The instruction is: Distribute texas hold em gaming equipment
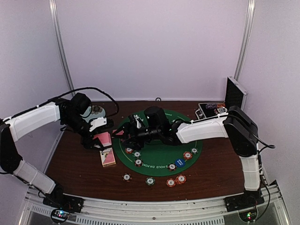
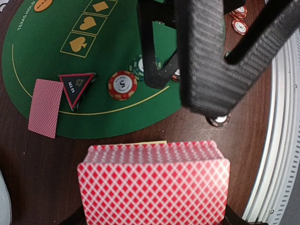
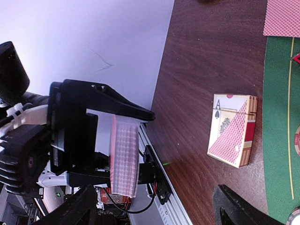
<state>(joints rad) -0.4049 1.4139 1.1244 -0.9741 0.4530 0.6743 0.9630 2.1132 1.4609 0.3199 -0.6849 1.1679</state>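
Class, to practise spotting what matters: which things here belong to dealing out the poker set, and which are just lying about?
Belong to the job: card deck, single card, triangle marker, striped chips, blue disc, orange disc.
Lying about: aluminium case, card box.

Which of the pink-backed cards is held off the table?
The full deck, clamped in the left gripper; the single card lies face down, partly on the green mat.

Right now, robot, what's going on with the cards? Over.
Left gripper shut on card deck. Right gripper open, empty, close by. One card face down across green mat's edge. Card box clear of both.
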